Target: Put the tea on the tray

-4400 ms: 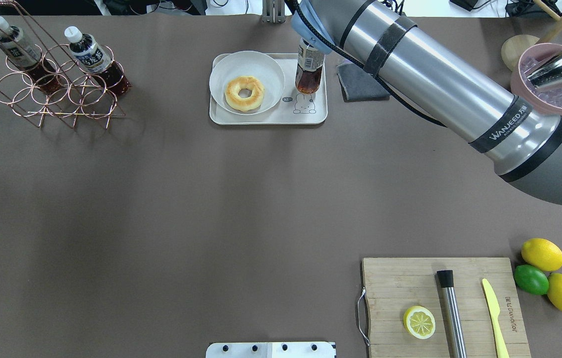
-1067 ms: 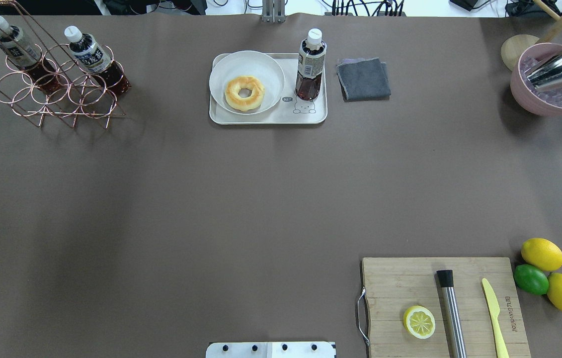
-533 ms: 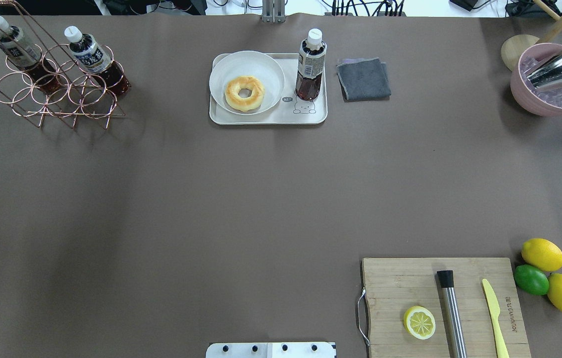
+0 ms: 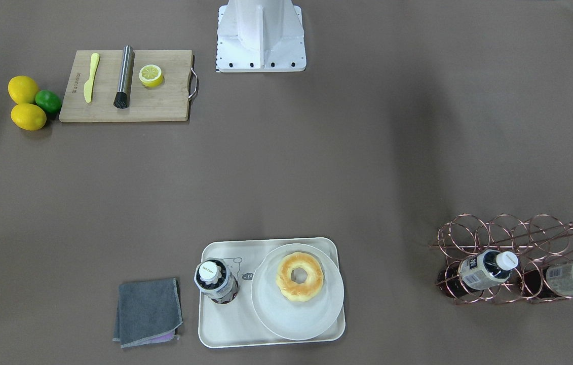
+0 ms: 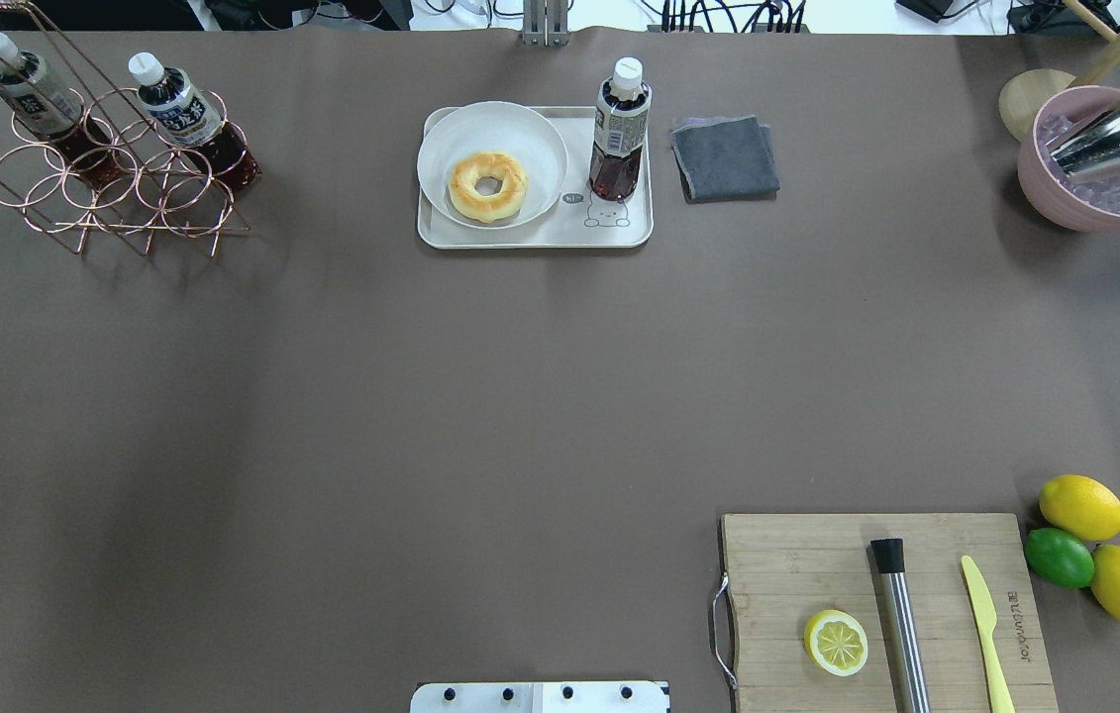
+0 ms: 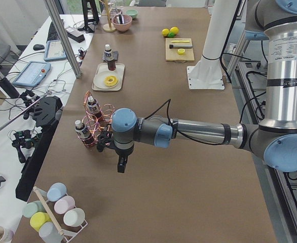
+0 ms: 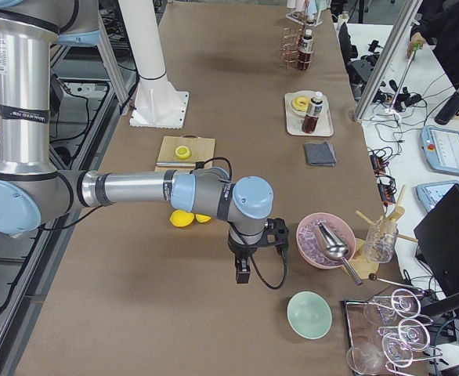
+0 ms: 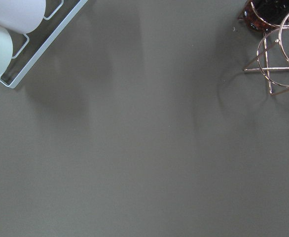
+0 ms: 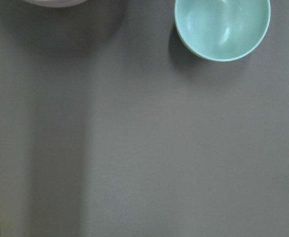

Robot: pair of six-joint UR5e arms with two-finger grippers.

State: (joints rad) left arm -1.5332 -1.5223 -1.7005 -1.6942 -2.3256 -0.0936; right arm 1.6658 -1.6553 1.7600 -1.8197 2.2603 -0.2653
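The tea bottle [image 5: 619, 129] stands upright with its white cap on, at the right end of the cream tray [image 5: 530, 238], just behind the bear drawing. It also shows in the front-facing view [image 4: 215, 281] on the tray [image 4: 225, 329]. Nothing holds it. Neither arm is in the overhead view. My left gripper [image 6: 120, 165] hangs over bare table near the copper rack, and I cannot tell its state. My right gripper [image 7: 243, 271] hangs near the pink bowl, far from the tray, and I cannot tell its state.
A white plate [image 5: 451, 139] with a donut [image 5: 487, 185] fills the tray's left part. A grey cloth [image 5: 724, 157] lies right of the tray. A copper rack [image 5: 114, 188] holds two similar bottles. A pink ice bowl [image 5: 1104, 163], cutting board [image 5: 787, 564], lemons and a mint bowl [image 9: 222, 28] stand around.
Earlier my right arm reached over the tray at the bottle. It has since left the overhead view and the bottle stands alone. Nothing has moved in the last second.
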